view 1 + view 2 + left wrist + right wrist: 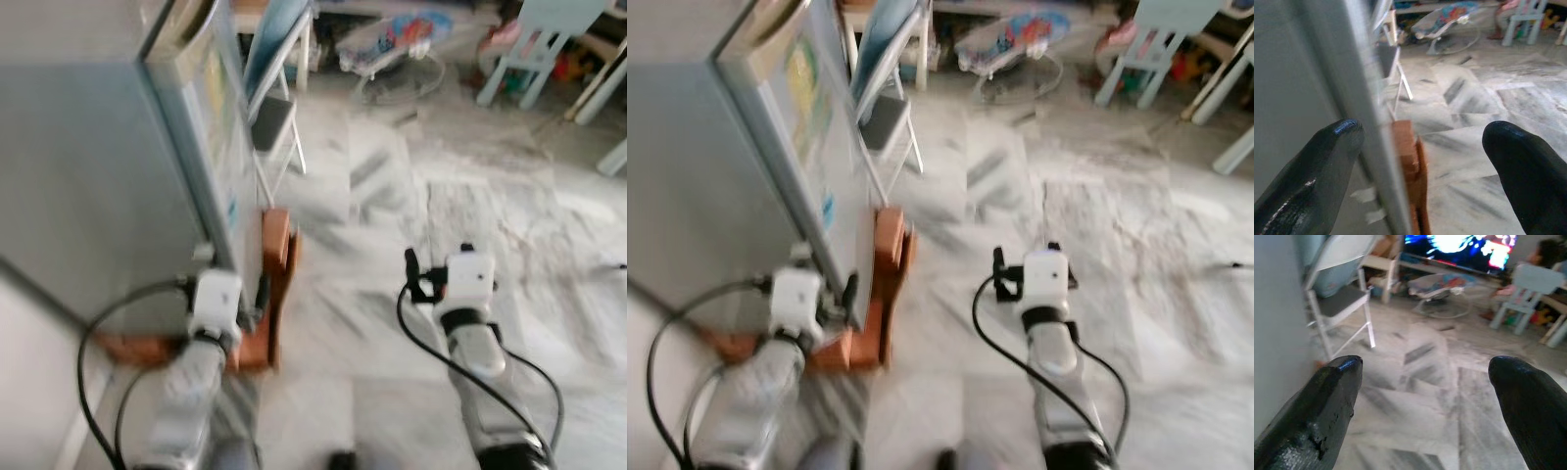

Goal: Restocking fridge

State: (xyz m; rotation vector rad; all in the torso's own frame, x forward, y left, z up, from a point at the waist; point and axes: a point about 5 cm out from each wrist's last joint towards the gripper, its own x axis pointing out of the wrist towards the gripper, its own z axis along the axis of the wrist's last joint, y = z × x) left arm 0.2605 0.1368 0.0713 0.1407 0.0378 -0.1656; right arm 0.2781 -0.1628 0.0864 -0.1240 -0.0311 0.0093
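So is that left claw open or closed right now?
Open. The left gripper has its two black fingers spread wide apart, with the grey fridge edge standing between them.

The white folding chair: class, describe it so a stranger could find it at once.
Start at the tall grey fridge on the robot's left. Just beyond its front edge stands the white folding chair with a dark grey seat; unlike the pale blue chair farther right, its frame is thin metal tubing.

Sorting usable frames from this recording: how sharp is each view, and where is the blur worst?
Both eye views are motion-smeared, worst on the marble floor and the fridge edge. Left wrist view: open left pincer fingers fairly crisp, fridge edge between them streaked. Right wrist view: open right pincer sharp, folding chair soft, bright screen blown out.
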